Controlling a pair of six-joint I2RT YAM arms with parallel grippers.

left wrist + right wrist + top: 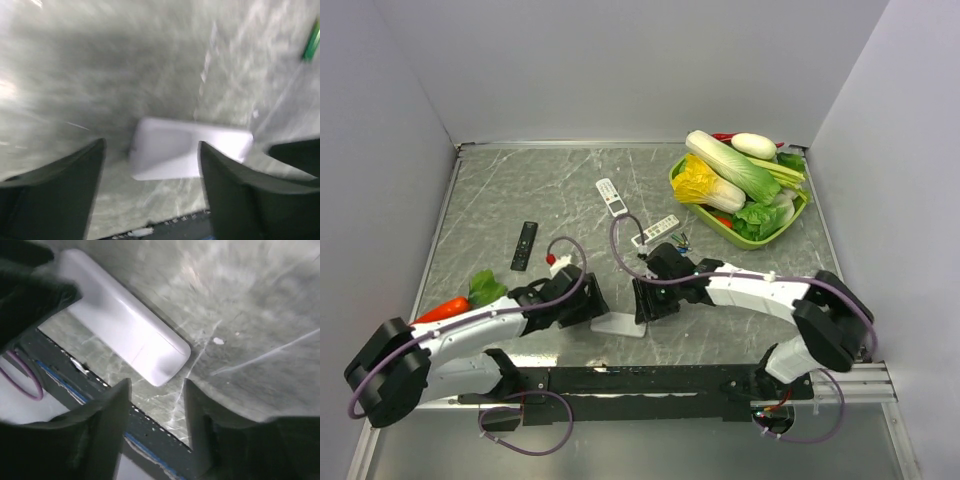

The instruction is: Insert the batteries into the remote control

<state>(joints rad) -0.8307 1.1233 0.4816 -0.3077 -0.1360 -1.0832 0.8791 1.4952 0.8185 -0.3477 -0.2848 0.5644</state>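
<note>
The grey marbled bench [520,190] carries four remotes: a plain white remote [617,324] at its near edge, a black remote [524,245] left of centre, a white screen remote [610,196] further back, and a white keypad remote [656,229] just beside the batteries [680,240]. A green tray [750,240] heaped with vegetables sits far right, while a carrot [445,309] and a green leaf [487,288] lie near left.
</note>
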